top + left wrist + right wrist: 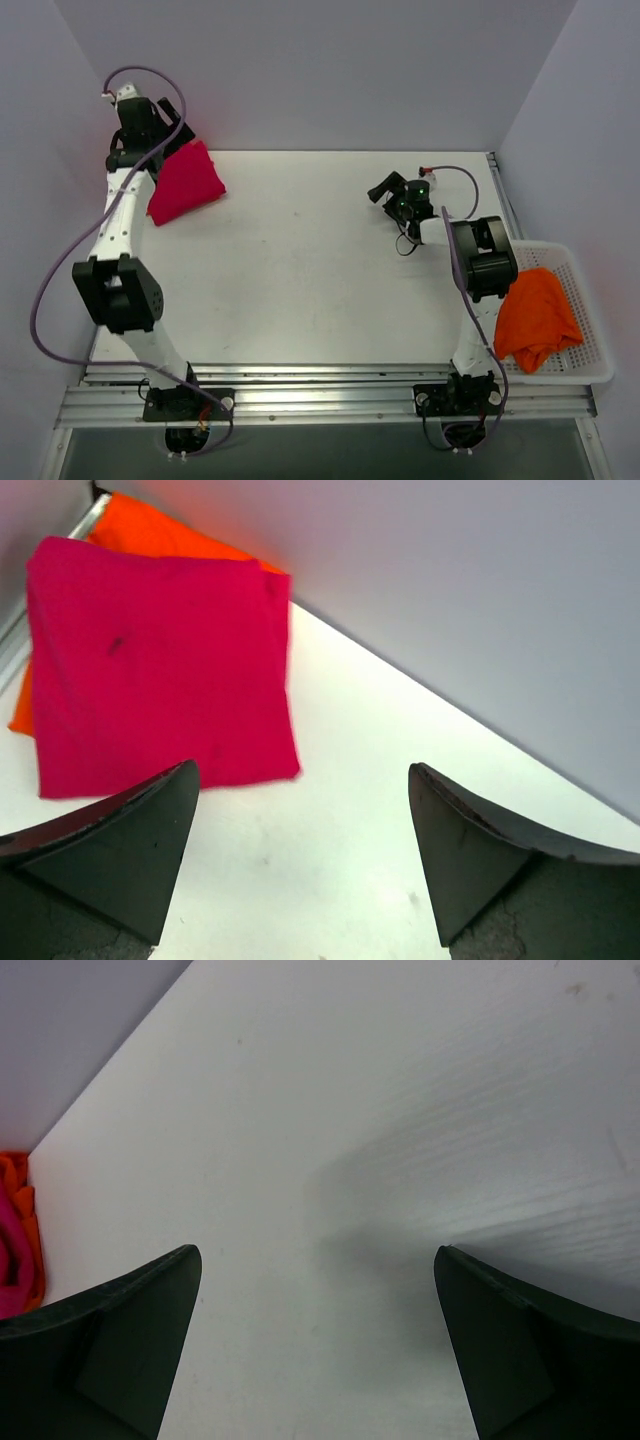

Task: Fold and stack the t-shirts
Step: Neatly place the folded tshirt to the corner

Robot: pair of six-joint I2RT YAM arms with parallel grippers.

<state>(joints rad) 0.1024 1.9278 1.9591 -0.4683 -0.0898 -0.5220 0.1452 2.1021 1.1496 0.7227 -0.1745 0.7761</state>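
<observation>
At far-left corner: crimson-pink t-shirt (pixel 150 660) folded, stacked on folded orange t-shirt (pixel 160 532) | right side: crumpled orange t-shirt (pixel 535 318) in basket (pixel 587 290), yet to fold | left gripper (pixel 302 780) jaws apart, empty | right gripper (pixel 315 1255) jaws apart, empty

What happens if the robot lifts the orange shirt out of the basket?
Probably it flops: the orange t-shirt lies crumpled in soft folds in the white basket, so it would likely sag and unfurl. It looks like thin cloth, so it is probably light.

No readable text, labels, brands or numbers appear anywhere.
</observation>
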